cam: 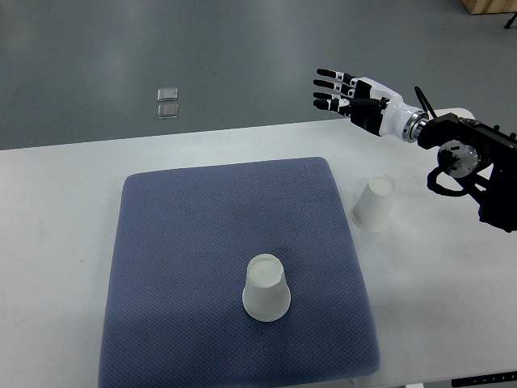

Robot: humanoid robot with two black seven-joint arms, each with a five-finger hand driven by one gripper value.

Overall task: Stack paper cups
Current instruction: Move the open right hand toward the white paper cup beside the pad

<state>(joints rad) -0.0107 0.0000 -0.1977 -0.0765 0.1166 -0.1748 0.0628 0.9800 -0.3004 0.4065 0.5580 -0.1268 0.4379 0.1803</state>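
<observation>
Grey smooth floor filled the upper frame, with two small clear square tiles [168, 103] at upper left. Below, a white table [56, 242] carried a textured blue-grey fabric mat [178, 242]. One upside-down white paper cup [266, 288] stood on the mat at lower centre; another inverted white paper cup [375, 205] stood on bare table right of it. At upper right, the right hand [355, 97] hovered, fingers spread and empty.
</observation>
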